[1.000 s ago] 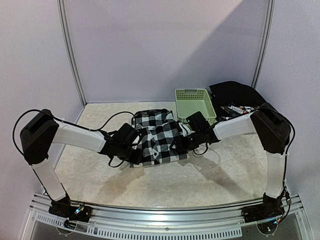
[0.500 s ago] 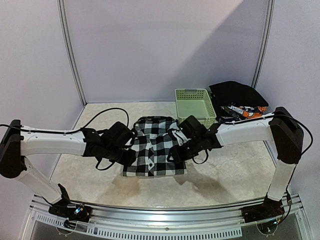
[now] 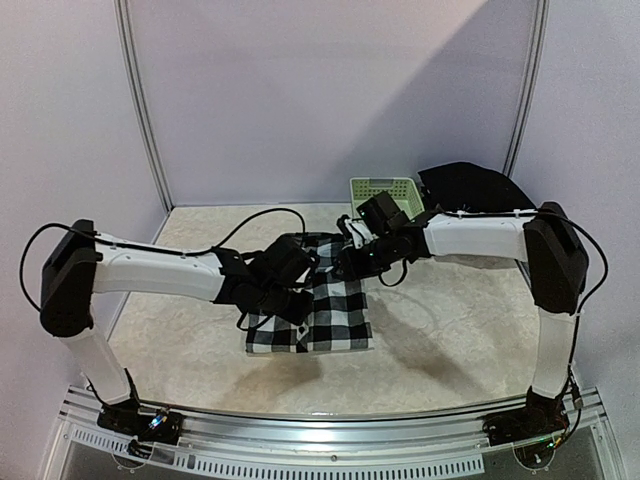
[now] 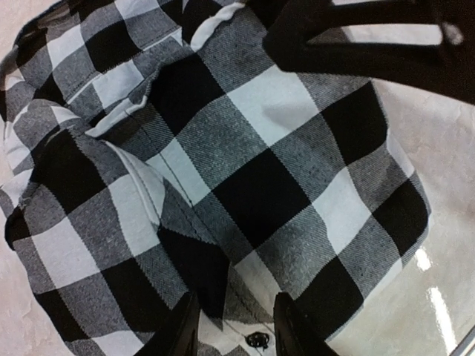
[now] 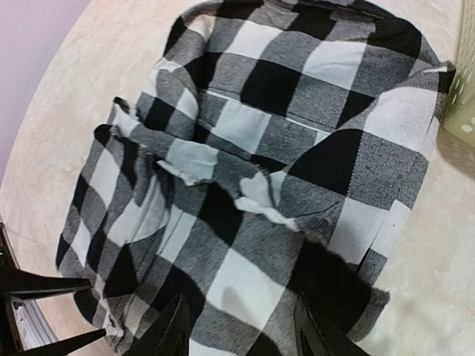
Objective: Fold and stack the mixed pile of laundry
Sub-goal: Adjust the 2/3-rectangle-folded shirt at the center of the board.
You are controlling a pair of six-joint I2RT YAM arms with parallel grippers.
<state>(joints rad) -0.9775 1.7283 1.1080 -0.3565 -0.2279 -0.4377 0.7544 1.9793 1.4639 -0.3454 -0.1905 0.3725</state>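
Below left tool [image 4: 236,311] and right tool [image 5: 241,319] lies the checked shirt [image 3: 320,310].

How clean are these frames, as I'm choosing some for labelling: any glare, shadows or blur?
Top external: diagonal shadow across the back wall, soft shadows on the table. Left wrist: table glare beside the checked shirt. Right wrist: shirt sharp, basket blurred.
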